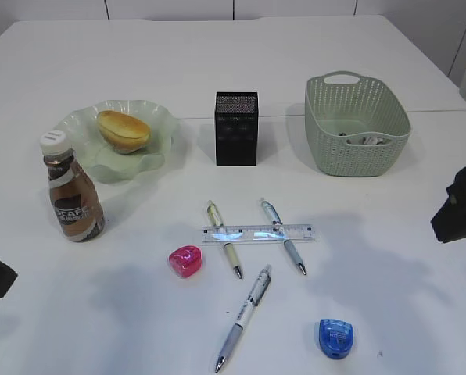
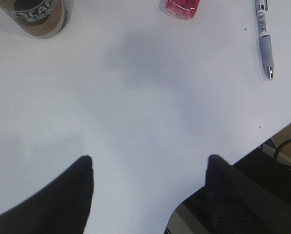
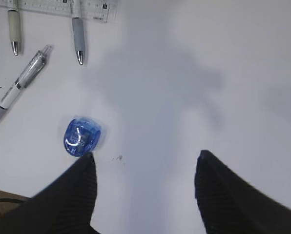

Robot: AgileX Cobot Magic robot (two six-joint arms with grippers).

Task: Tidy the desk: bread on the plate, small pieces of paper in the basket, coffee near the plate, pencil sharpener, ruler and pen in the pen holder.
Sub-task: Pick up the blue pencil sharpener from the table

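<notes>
- Bread lies on the plate, far left; coffee stands just near it.
- Ruler lies across two pens, mid-desk.
- Left gripper and right gripper hover with jaws apart, empty.

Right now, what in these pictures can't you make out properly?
- Basket contents: exterior view, mostly hidden by its wall; only pale bits show.
- Pen holder inside: exterior view, hidden by mesh sides.
- Coffee: left wrist view, cut off by the top edge.
- Ruler marks: right wrist view, too small and cut off.
</notes>
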